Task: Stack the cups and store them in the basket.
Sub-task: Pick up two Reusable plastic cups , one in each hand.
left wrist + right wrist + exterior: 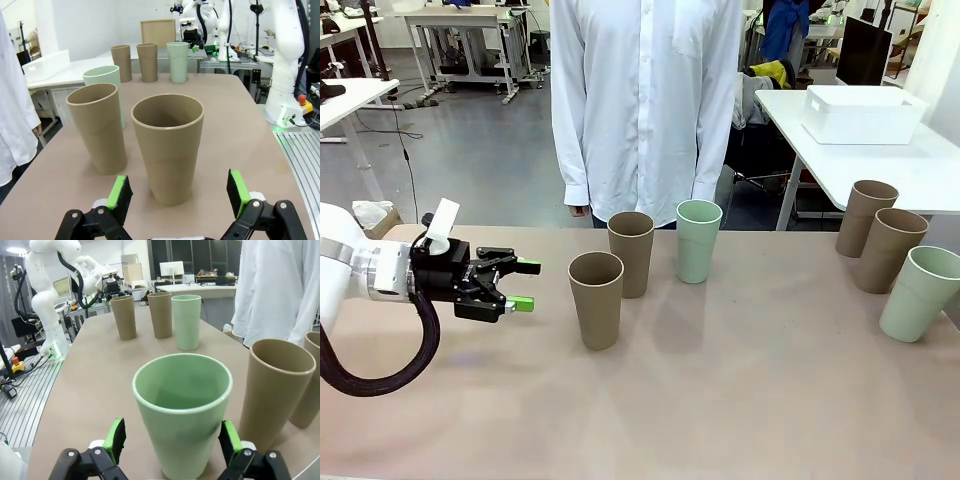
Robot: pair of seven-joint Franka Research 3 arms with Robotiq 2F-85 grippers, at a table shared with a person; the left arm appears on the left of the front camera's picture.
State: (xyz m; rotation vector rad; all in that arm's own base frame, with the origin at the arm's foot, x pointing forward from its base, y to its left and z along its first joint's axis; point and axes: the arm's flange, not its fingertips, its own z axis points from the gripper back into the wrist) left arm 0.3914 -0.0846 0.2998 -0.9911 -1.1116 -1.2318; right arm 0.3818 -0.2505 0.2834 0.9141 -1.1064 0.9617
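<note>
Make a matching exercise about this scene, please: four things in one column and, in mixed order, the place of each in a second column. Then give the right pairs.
Things:
1. basket
2. person
3. left arm
4. green cup at the right

Places:
A. standing at the far edge of the table
B. beside two brown cups
C. on the white side table
D. pointing at a brown cup, jaws open

Pairs: 1-C, 2-A, 3-D, 4-B

- The left arm (345,270) is extended in from the left side, with the wrist held level.
- The left hand (525,285) is pointed sideways toward the middle, and its two green-tipped fingers are spread wide apart.
- The right hand (173,440) is likewise held with its fingers spread wide, and nothing is clamped.
</note>
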